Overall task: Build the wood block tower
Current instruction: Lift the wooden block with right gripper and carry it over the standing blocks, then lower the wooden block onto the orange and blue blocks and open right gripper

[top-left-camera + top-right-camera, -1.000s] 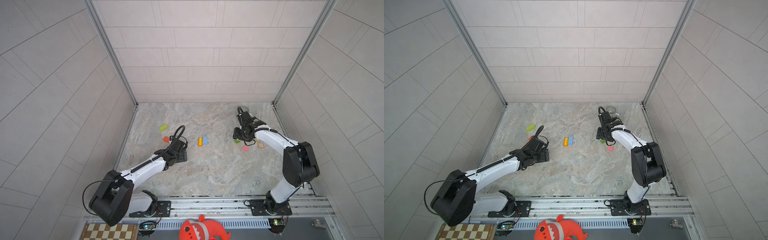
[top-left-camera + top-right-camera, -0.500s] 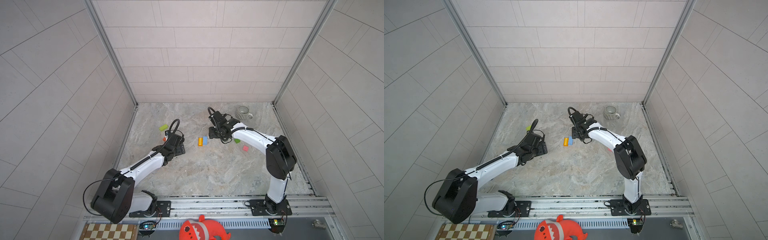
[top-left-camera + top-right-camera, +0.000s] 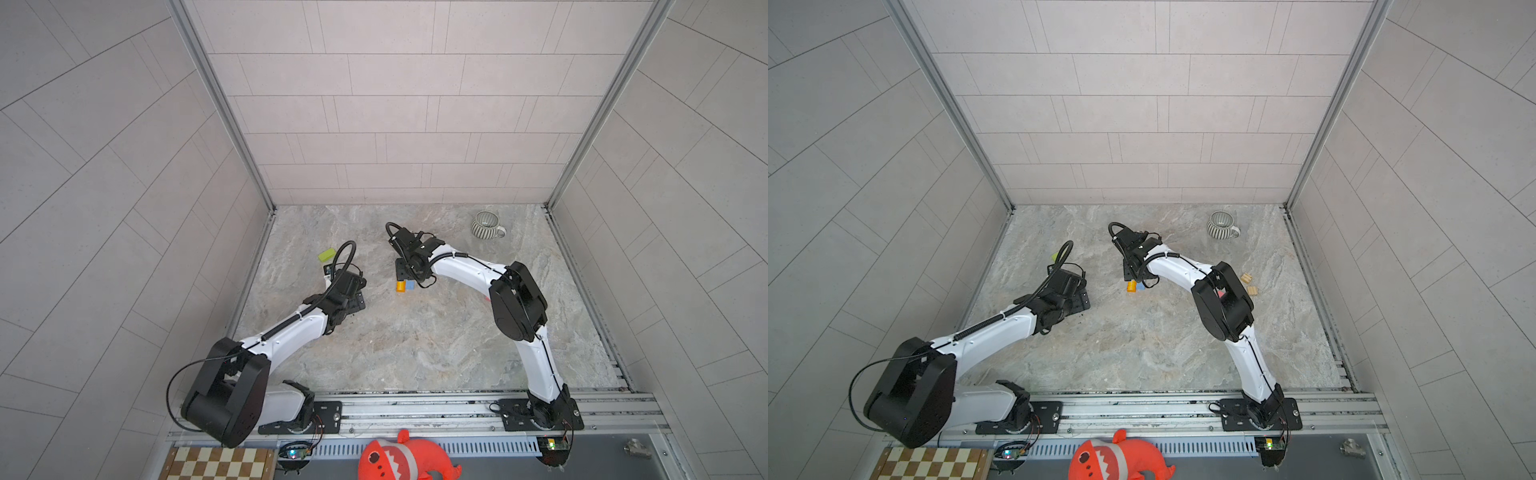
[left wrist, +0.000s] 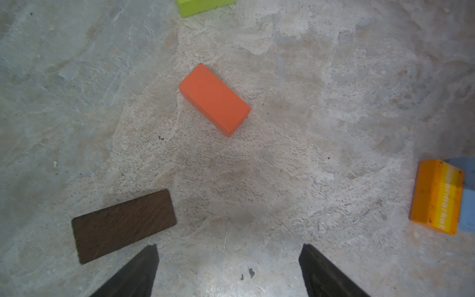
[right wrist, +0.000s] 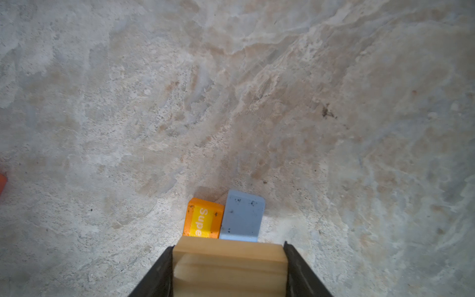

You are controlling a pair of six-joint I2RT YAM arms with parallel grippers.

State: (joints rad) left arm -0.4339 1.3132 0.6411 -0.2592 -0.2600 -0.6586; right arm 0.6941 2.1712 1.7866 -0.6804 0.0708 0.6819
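**A:** What's the layout?

**B:** A marbled table (image 3: 415,353). The left arm (image 3: 291,328) and right arm (image 3: 461,268) both reach toward its middle. The mug (image 3: 486,225) stands near the back right corner, well apart from them.

**A:** Left gripper?

**B:** The left gripper (image 4: 229,246) hangs over bare table, jaws wide, nothing between them. The brown block (image 4: 123,225) lies flat just beside one finger, the orange block (image 4: 214,99) farther out, the green block (image 4: 203,6) beyond that.

**A:** Right?

**B:** The right gripper (image 5: 228,245) clamps a tan block (image 5: 228,267). Just past it the lettered block (image 5: 203,218) and blue block (image 5: 243,216) lie side by side, touching. Whether the tan block touches them, I cannot tell.

**A:** Others?

**B:** Spare tan blocks (image 3: 1246,277) lie near the right arm's elbow.
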